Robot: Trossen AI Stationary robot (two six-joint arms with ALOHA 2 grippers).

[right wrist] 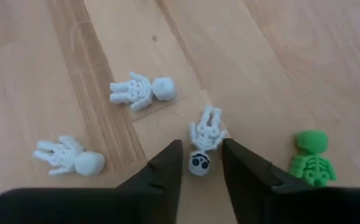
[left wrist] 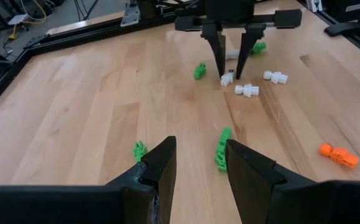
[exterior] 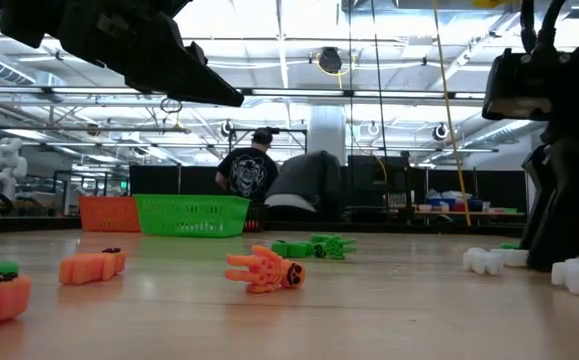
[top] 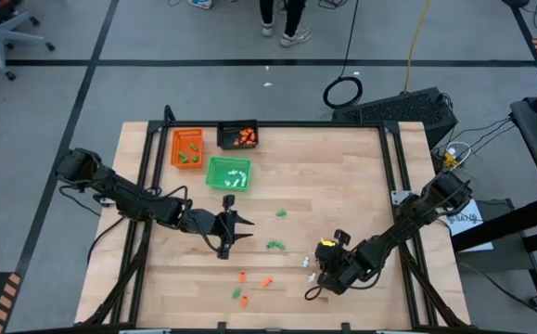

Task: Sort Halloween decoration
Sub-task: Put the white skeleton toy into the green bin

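Left gripper (left wrist: pixel 199 163): fingers parted, well above the wooden table (left wrist: pixel 92 106).
Beyond the fingertips: green skeleton piece (left wrist: pixel 222 148).
Beyond one finger: small green piece (left wrist: pixel 139 149).
Right gripper (left wrist: pixel 231 57): far side, fingers pointing down around a white skeleton (left wrist: pixel 227 78).
Nearby: two more white skeletons (left wrist: pixel 247 90).
Table edge: orange piece (left wrist: pixel 337 155).

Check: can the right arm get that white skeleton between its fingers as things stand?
Probably yes. The right gripper is low over the table with the white skeleton's head already between its fingers; nothing lies across it, and the other white skeletons and the green skeleton lie clear.
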